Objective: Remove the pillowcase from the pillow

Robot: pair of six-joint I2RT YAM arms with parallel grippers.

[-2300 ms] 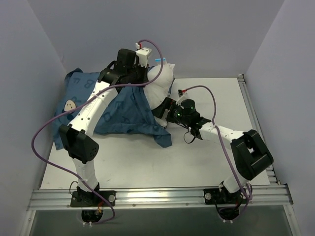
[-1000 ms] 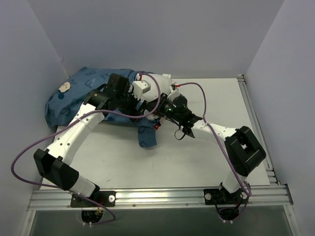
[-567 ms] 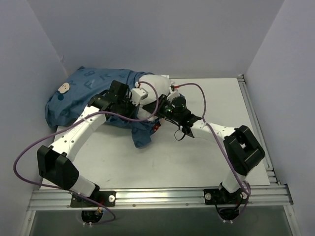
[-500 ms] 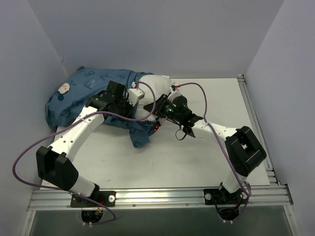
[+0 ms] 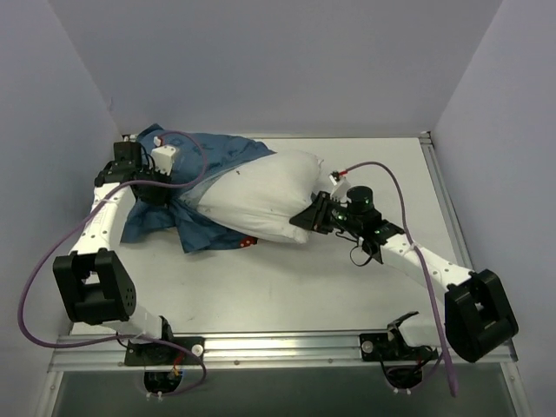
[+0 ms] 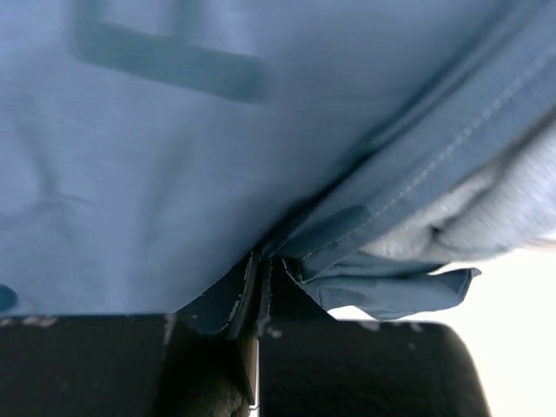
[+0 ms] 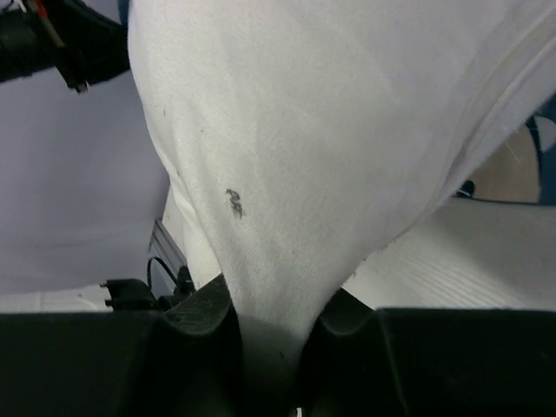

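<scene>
Left gripper (image 6: 258, 274) was clamped tight on a fold of the pillowcase (image 5: 213, 149) near the far-left part of the table (image 5: 347, 278). Right gripper (image 7: 269, 334) was pinched onto the right corner of the pillow (image 5: 261, 195), jaws closed on white fabric. Pillow lay mostly bare across mid-table, left end inside the bunched blue pillowcase.

The pillow (image 5: 269, 195) has its left end hidden inside the pillowcase (image 5: 217, 152), and each wrist view's edges cut both fabrics off.
</scene>
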